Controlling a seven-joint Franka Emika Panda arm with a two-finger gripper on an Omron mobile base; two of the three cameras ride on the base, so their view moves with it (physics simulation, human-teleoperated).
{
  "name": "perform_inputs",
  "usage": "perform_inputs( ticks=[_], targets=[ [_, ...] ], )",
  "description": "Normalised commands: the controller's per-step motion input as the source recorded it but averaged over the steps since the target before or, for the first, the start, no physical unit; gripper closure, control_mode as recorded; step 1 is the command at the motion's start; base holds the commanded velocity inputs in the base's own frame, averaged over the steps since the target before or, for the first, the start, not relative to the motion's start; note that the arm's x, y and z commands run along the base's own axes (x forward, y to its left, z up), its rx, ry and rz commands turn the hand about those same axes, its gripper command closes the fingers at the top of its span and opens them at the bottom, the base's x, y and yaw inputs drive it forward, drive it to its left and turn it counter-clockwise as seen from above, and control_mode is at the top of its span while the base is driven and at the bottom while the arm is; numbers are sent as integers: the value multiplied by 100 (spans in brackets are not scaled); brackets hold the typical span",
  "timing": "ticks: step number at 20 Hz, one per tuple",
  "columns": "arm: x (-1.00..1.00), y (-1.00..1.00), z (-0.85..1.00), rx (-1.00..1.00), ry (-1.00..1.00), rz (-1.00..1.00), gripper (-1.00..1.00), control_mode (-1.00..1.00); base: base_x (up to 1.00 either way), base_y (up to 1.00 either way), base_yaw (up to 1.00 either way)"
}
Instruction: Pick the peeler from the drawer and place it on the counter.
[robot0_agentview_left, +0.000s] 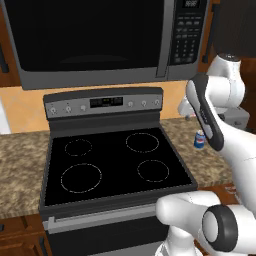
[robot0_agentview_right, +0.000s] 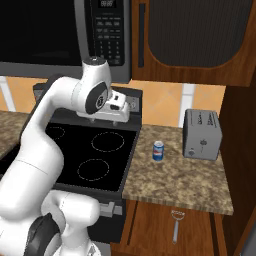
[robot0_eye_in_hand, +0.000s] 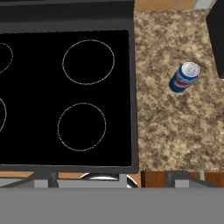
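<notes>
On counter (robot0_agentview_right: 190, 180): soda can (robot0_agentview_right: 158, 150), toaster (robot0_agentview_right: 202, 134); peeler (robot0_agentview_right: 177, 223) in open drawer (robot0_agentview_right: 165, 227) below; jaws' state unclear.

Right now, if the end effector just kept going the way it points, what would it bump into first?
Probably the right edge of the black stovetop or the counter beside it; it points down near that seam. The soda can stands off to the side. Depth is hard to judge.

Both base views look forward and down from behind the arm, one from each side, and share the black stovetop (robot0_agentview_left: 112, 162), the granite counter (robot0_agentview_right: 175, 180) and the blue can (robot0_agentview_right: 158, 150). The hand view looks steeply down from above on the same stovetop edge, counter and can.
</notes>
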Motion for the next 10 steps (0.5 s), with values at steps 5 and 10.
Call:
perform_inputs(
  ticks=[5, 10],
  targets=[
    [-21, -100, -9, 0, 5, -5, -100, -100, 0, 0, 0],
    [-34, -100, -31, 0, 2, -6, -100, -100, 0, 0, 0]
  ],
)
